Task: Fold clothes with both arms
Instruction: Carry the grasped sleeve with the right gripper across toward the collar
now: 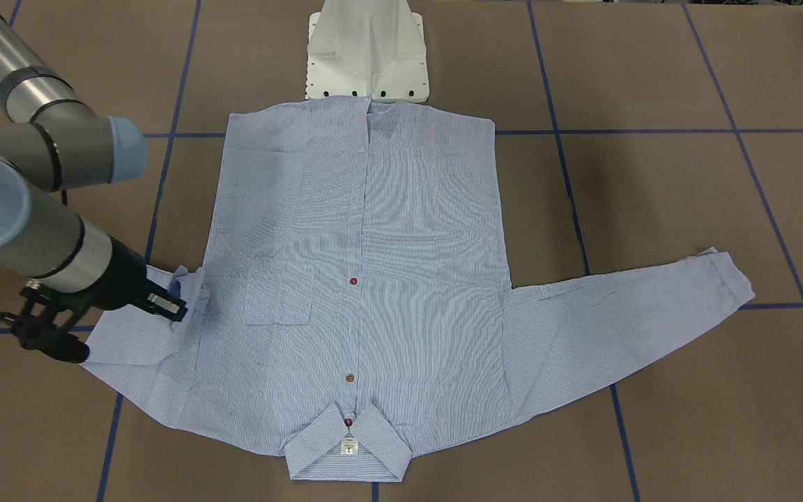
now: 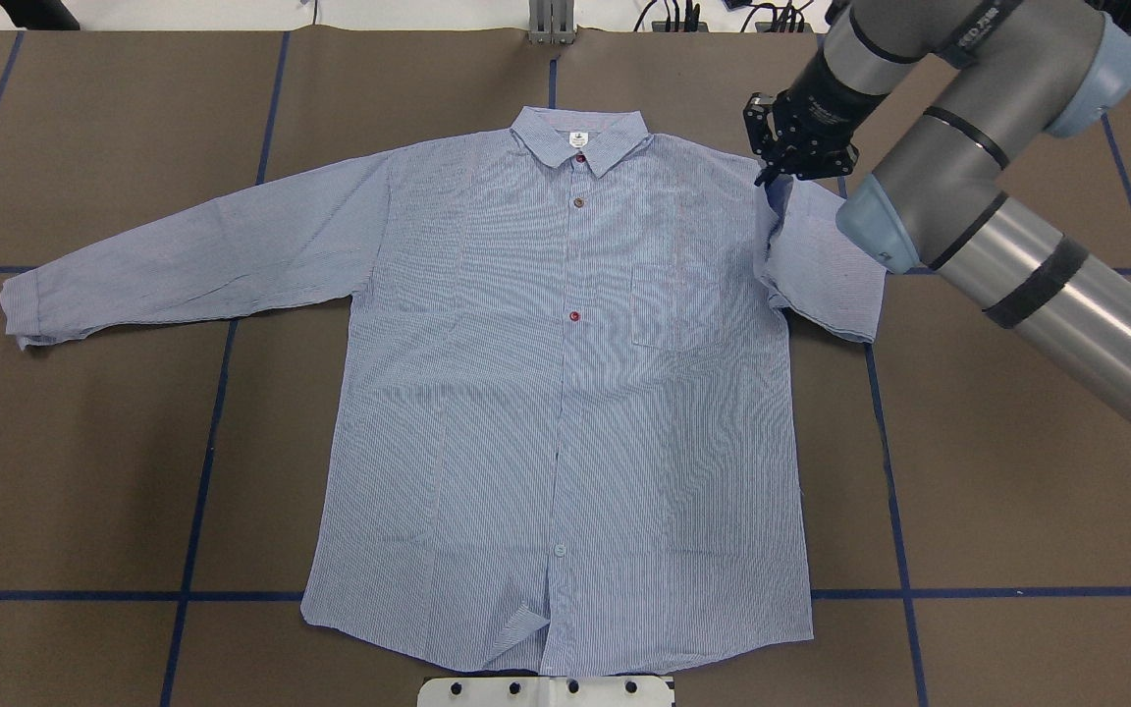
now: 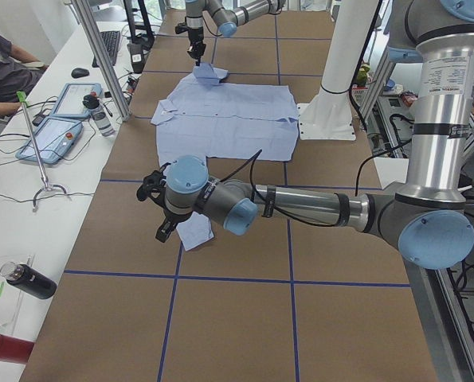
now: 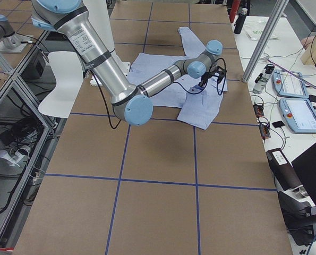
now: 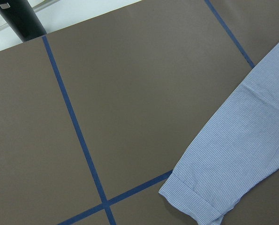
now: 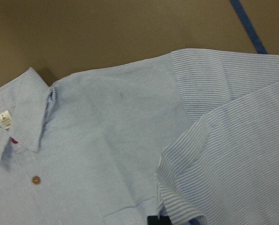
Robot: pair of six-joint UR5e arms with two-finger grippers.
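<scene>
Frontally: shirt (image 1: 387, 230) spread face-up on brown paper (image 1: 652, 174), collar (image 1: 349, 453) nearest the camera, hem at the foot of the white pedestal base (image 1: 366, 56). Fine white-on-blue stripes, soft creases, dark red buttons (image 1: 353, 281) down the placket, square patch pocket (image 1: 279, 293). At the view's left, right gripper (image 1: 171, 305) pinched tight on the cuff of the doubled-back sleeve (image 1: 136, 335), cuff edge raised off the cloth; other sleeve (image 1: 624, 321) stretched flat sideways. Blue tape lines (image 1: 555, 174) gridding the matte paper.

Overhead: right arm (image 2: 958, 167), grey-and-silver tube with light blue caps, crossing above the doubled-back sleeve and hiding its outer edge.

From the left end: left arm (image 3: 300, 205) low over the paper, left gripper (image 3: 161, 227) just beside the other sleeve's cuff; cannot tell whether wide or narrow. Alongside, a white bench (image 3: 13, 207) with two tablets (image 3: 57, 139), a dark bottle (image 3: 29, 280) and a person (image 3: 1, 60).

From the right end: right arm reaching across the shirt's near side, black cable looped at the wrist; handheld screens (image 4: 301, 114) on the bench at the table's edge.

Left wrist: rolled cuff end of the other sleeve lying on paper near a tape crossing; black cylinder (image 5: 19, 18) in the top corner.

Right wrist: close woven stripe, collar point, white neck label (image 6: 4, 119), one brown button (image 6: 35, 180), sleeve cuff folded over the shoulder seam.
</scene>
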